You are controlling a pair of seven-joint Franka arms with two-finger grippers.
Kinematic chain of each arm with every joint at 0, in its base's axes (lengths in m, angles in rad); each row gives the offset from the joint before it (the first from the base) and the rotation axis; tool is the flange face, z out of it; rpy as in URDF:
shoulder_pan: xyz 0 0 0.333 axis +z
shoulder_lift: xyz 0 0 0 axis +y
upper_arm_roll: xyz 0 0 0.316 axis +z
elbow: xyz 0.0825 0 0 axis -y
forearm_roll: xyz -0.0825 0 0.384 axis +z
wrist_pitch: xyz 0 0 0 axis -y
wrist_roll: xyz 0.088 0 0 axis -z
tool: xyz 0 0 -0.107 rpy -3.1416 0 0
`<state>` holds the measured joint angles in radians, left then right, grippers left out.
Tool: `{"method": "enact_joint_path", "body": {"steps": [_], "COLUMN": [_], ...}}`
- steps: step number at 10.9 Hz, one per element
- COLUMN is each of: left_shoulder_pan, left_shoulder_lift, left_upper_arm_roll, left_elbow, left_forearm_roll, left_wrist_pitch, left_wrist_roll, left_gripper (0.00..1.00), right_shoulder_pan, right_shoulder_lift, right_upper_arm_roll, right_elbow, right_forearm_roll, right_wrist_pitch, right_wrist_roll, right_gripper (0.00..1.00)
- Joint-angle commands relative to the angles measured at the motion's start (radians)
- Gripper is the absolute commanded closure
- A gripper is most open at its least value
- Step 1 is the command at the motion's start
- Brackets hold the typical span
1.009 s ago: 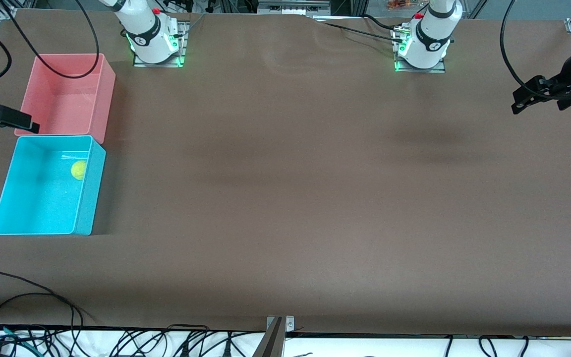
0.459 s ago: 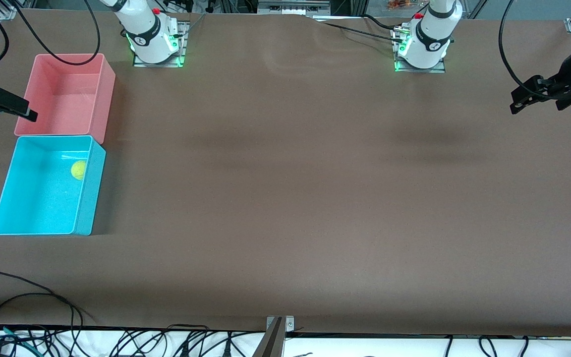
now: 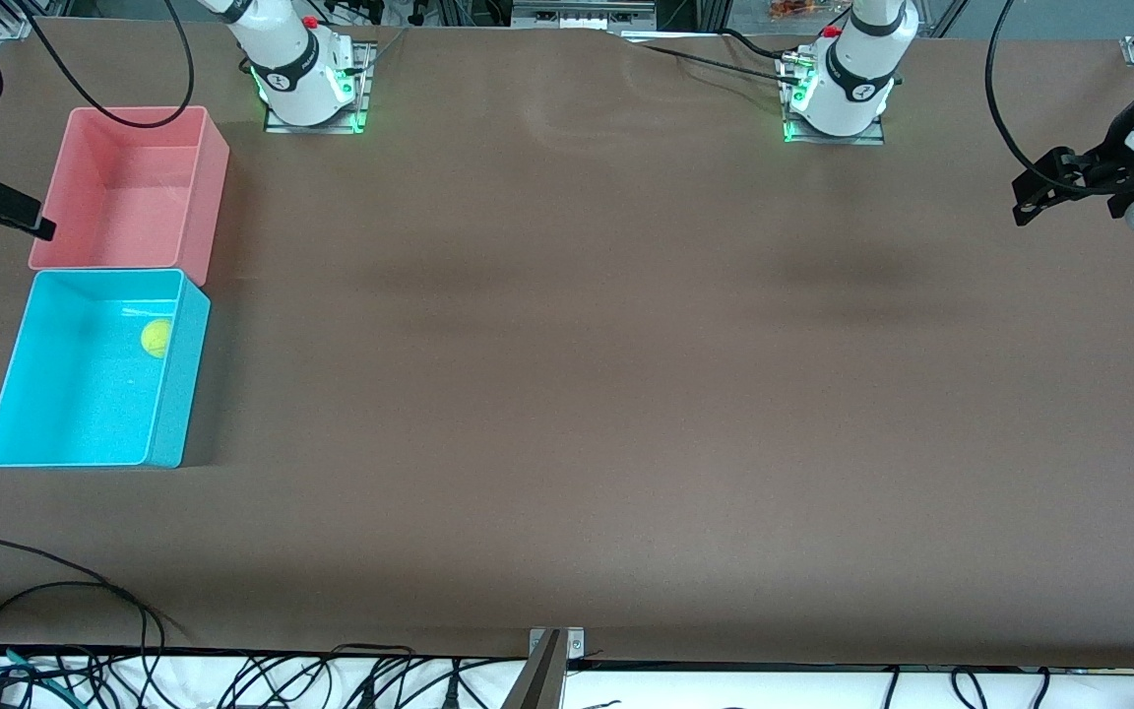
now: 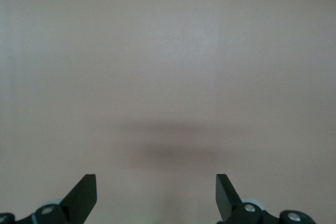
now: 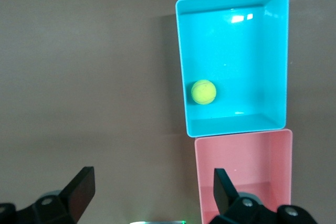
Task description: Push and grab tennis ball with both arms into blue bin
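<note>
The flat matte brown table [image 3: 567, 394] lay under me. At my right arm's end stood the rectangular thin-walled cyan-blue plastic bin [image 3: 173, 394], touching the same-shaped pink plastic bin [image 3: 208, 187]. My black right gripper [image 3: 21, 219], empty, fingers apart, hung beside the pink bin; my left gripper [image 3: 1030, 202], likewise spread, hovered well apart from the blue bin. The small fuzzy yellow-green tennis ball [image 3: 156, 338] sat inside the blue bin.

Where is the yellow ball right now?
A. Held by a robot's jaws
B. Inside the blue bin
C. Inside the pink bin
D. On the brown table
B. The tennis ball lies on the floor of the blue bin, close to the wall that faces the open table, and neither gripper is near it.
</note>
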<state>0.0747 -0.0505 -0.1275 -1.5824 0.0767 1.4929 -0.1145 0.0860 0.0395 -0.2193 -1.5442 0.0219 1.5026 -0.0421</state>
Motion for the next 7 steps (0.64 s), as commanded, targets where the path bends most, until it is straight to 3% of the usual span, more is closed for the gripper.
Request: {"method": "enact_joint_path", "body": {"steps": [1,7], "left_shoulder_pan": [-0.001,0.01], "left_shoulder_lift": [0.008,0.006], "left_upper_arm_roll": [-0.004,0.005], "left_elbow": [0.027,0.027], "left_forearm_roll": [0.026,0.025], "left_wrist_pitch": [-0.022,-0.023], "left_wrist_roll": [-0.008,-0.007], "left_gripper": [0.0,0.0], "right_shoulder_pan": [0.0,-0.028], "right_shoulder_lift": [-0.026,-0.026], "right_upper_arm_roll": [-0.009,0.058], "right_elbow": [0.033,0.044], "right_forearm_roll": [-0.036,-0.088], "right_wrist_pitch": [-0.03,0.016], "right_wrist_roll": [-0.005,-0.002], "right_gripper": [0.0,0.0]}}
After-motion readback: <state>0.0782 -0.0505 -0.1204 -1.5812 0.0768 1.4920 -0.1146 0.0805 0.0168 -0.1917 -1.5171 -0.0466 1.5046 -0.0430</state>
